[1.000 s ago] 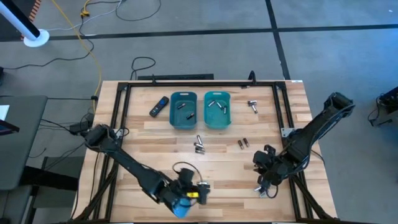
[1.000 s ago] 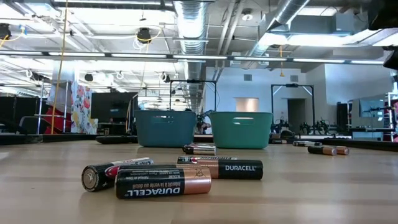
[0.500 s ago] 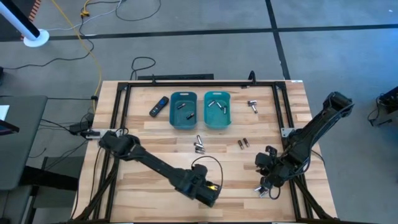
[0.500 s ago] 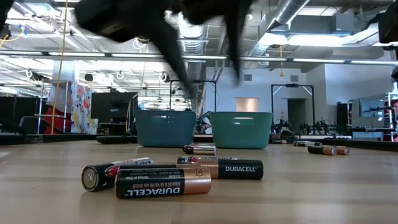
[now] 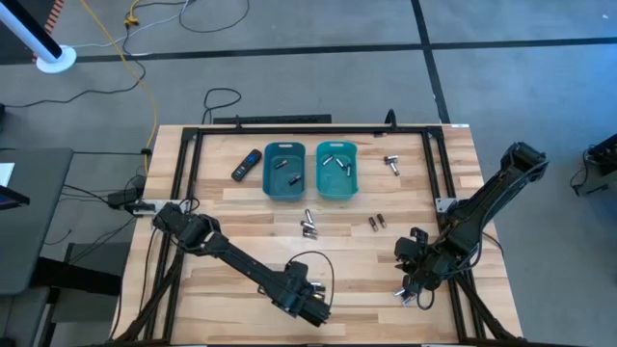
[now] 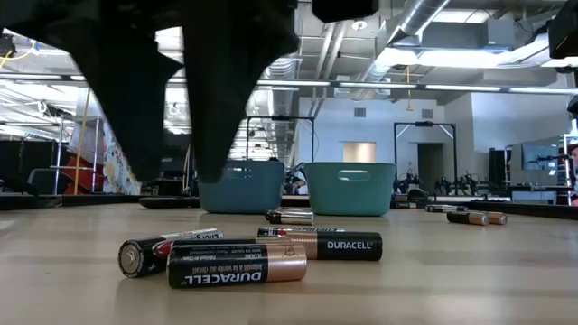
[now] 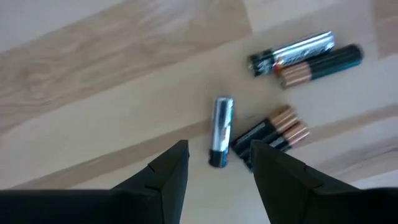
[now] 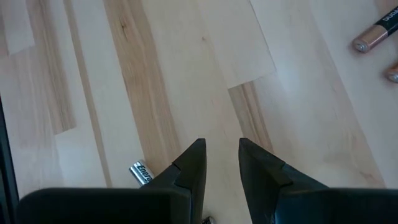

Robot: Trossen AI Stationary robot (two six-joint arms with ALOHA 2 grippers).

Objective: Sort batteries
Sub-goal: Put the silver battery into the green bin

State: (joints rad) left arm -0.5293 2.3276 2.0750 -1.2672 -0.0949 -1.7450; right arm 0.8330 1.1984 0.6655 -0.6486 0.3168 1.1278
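two teal bins sat side by side, each with batteries inside. in front of them lay four cells, two more to the right. the left gripper, fingers wide and empty, hung further forward; the right gripper, narrow and empty, was right of it.

Left dark six-joint arm stretched diagonally across the table toward its near edge, its two-finger left gripper tilted downward with fingers spread; right dark six-joint arm folded at the right side, its right gripper pointed downward, fingers set narrowly apart.
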